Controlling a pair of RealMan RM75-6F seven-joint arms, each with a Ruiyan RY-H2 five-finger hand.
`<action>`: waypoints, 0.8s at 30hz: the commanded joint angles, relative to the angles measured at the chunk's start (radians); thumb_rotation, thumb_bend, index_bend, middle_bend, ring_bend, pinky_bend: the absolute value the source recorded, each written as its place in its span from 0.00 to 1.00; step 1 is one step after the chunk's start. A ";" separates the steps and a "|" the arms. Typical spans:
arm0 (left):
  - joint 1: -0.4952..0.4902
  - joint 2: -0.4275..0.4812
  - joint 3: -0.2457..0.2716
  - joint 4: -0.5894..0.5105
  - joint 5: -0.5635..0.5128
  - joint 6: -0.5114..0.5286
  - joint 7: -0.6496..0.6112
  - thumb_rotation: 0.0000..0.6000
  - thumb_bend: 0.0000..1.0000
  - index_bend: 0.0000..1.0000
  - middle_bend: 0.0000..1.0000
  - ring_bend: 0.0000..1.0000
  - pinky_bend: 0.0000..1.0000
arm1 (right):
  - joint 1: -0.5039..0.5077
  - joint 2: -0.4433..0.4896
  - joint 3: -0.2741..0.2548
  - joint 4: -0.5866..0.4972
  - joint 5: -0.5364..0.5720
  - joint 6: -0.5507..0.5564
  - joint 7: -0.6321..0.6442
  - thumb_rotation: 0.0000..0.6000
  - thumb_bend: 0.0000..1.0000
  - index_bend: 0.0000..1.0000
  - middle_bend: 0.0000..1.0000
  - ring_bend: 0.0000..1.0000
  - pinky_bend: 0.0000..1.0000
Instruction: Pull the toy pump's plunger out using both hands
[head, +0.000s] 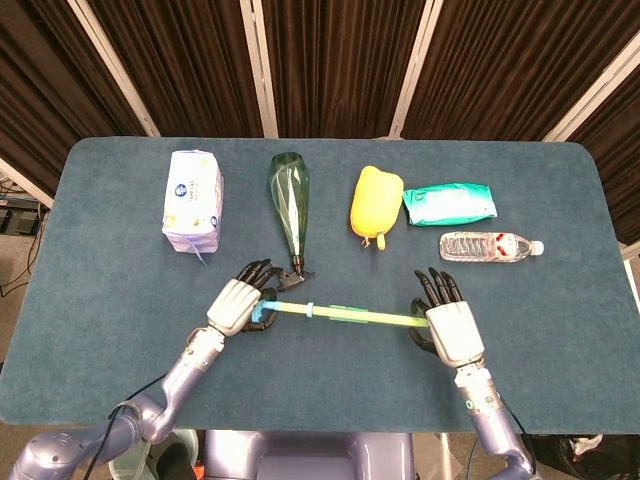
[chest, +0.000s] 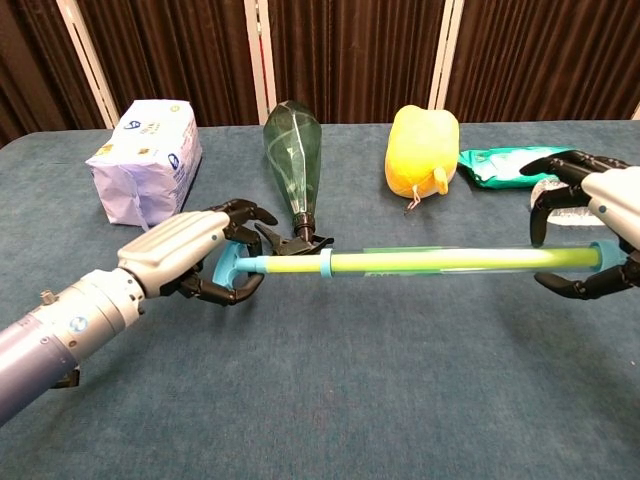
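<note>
The toy pump (head: 345, 316) (chest: 450, 261) is a long yellow-green tube with a blue collar (chest: 325, 263) and a blue T-handle (chest: 228, 268) at its left end. It slants up to the right from near the table, held between both hands. My left hand (head: 235, 305) (chest: 190, 255) grips the handle, its fingers curled around it. My right hand (head: 452, 330) (chest: 600, 225) holds the tube's right end, with fingers above and the thumb below. Only a short length of the yellow plunger rod shows between the handle and the collar.
Along the back of the blue table (head: 100, 330) lie a white tissue pack (head: 193, 200), a green spray bottle (head: 289, 205) with its black trigger close to my left hand, a yellow bag (head: 375, 203), a green wipes pack (head: 450, 203) and a water bottle (head: 490, 246).
</note>
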 joint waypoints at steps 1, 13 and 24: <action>0.010 0.037 -0.002 -0.047 0.000 0.024 0.005 1.00 0.52 0.69 0.13 0.01 0.10 | -0.003 0.003 0.002 -0.001 0.002 0.006 0.007 1.00 0.43 0.80 0.14 0.03 0.11; 0.034 0.113 0.020 -0.170 0.023 0.079 0.051 1.00 0.53 0.69 0.14 0.01 0.10 | -0.012 0.014 0.013 0.004 0.022 0.018 0.011 1.00 0.45 0.85 0.17 0.04 0.12; 0.059 0.168 0.039 -0.258 0.048 0.135 0.085 1.00 0.53 0.69 0.14 0.02 0.10 | -0.015 0.024 0.032 0.026 0.052 0.018 0.028 1.00 0.45 0.87 0.19 0.05 0.12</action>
